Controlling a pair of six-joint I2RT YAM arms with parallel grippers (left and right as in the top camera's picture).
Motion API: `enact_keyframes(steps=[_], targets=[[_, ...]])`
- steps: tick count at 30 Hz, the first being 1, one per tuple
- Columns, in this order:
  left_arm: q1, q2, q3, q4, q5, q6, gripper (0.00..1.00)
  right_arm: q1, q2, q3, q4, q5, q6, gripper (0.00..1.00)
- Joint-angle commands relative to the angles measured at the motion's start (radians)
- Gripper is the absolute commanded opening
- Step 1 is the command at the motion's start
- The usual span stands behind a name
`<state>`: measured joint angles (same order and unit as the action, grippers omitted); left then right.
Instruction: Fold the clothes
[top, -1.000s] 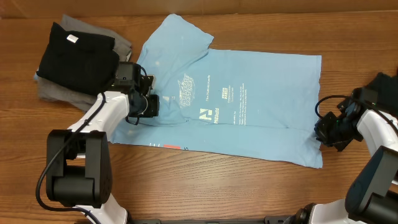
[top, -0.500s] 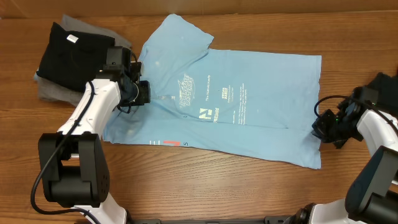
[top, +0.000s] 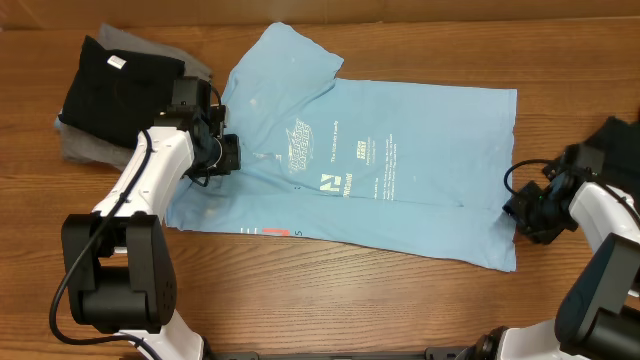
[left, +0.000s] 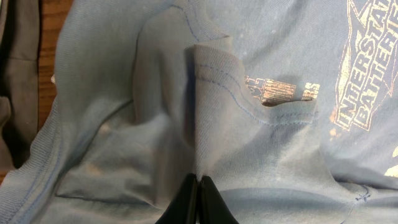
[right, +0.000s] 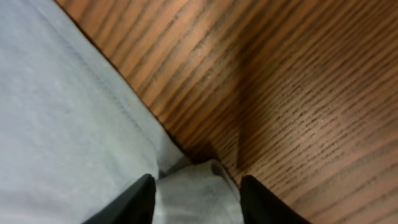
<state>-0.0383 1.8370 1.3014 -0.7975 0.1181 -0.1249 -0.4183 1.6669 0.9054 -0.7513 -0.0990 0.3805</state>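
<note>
Pinching the light blue shirt (top: 400, 150), spread flat on the tabletop (top: 400, 310): squeezing the left tool (left: 198, 185) tight shut on a ridge of cloth by the collar, and closing on a bunched bit of the bottom hem with the right tool (right: 196, 193), its two sides partway apart. Only just starting on this one; not folding anything over yet. Looking done already at the far left: black shirt (top: 120, 85) on grey shirt (top: 85, 150). Reading "INTERSTAT" and "BATTERIE" on the chest print, cut off at the edge.
</note>
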Motion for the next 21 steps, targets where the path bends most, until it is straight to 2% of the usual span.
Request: enact_keyframes(steps=[1, 4, 7, 15, 21], targets=[[0.005, 0.012, 0.023, -0.005, -0.016, -0.01, 0.04, 0.0, -0.013, -0.028, 0.019, 0.021, 0.017, 0.33], [0.005, 0.012, 0.023, -0.008, -0.016, -0.01, 0.04, -0.007, -0.013, -0.026, 0.024, 0.019, 0.017, 0.16], [0.005, 0.012, 0.023, -0.012, -0.017, -0.01, 0.04, -0.012, -0.013, -0.015, 0.017, 0.019, 0.016, 0.05], [0.005, 0.012, 0.03, -0.019, -0.016, -0.011, 0.04, -0.015, -0.056, 0.093, -0.079, -0.053, -0.007, 0.04], [0.005, 0.012, 0.073, -0.064, -0.026, -0.014, 0.04, -0.015, -0.08, 0.111, -0.083, -0.093, -0.037, 0.04]])
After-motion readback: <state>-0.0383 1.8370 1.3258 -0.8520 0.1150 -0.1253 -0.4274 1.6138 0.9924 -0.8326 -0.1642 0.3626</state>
